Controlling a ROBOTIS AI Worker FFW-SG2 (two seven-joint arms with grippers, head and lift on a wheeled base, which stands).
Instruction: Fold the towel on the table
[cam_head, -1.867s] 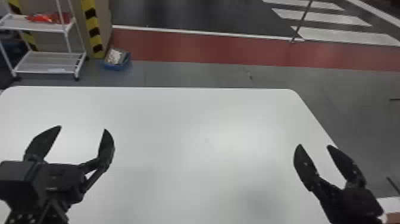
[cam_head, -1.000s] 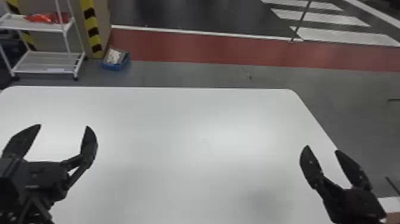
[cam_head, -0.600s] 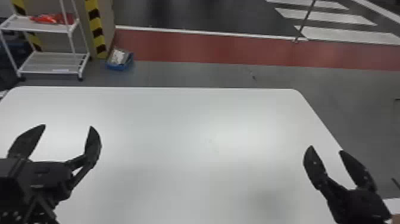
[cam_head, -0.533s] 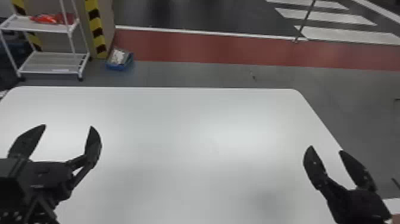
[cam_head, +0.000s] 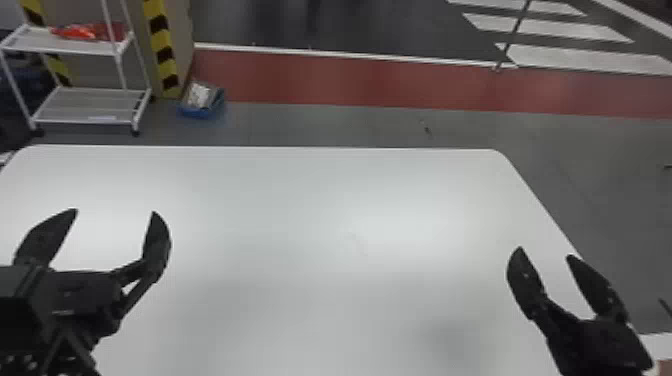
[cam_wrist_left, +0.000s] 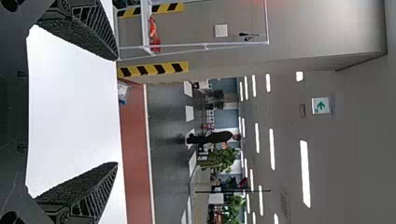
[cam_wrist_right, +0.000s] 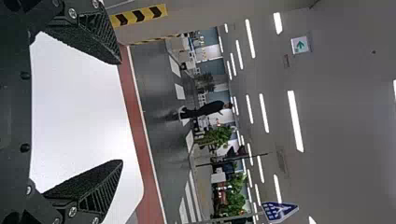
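The white table (cam_head: 310, 200) has a smooth, pale top between the two arms. At its left part, my left gripper (cam_head: 115, 211) is held above the surface, fingers spread wide with nothing between them. My right gripper (cam_head: 545, 251) hangs over the table's right edge, also open and holding nothing. In the left wrist view, bare tabletop lies behind the gap of the left gripper (cam_wrist_left: 116, 111). The right wrist view has the right gripper (cam_wrist_right: 121, 112) with its fingers apart and the white surface beyond.
Past the far edge, a white wire cart (cam_head: 85, 105) stands on the floor at the left, near a striped pillar (cam_head: 162, 50). A blue bin (cam_head: 200, 111) sits beside it. Grey floor runs along the table's right side.
Compared with the earliest frame, my left gripper sits farther left and my right gripper slightly farther right. The head view has shifted a little. Both grippers were open before too.
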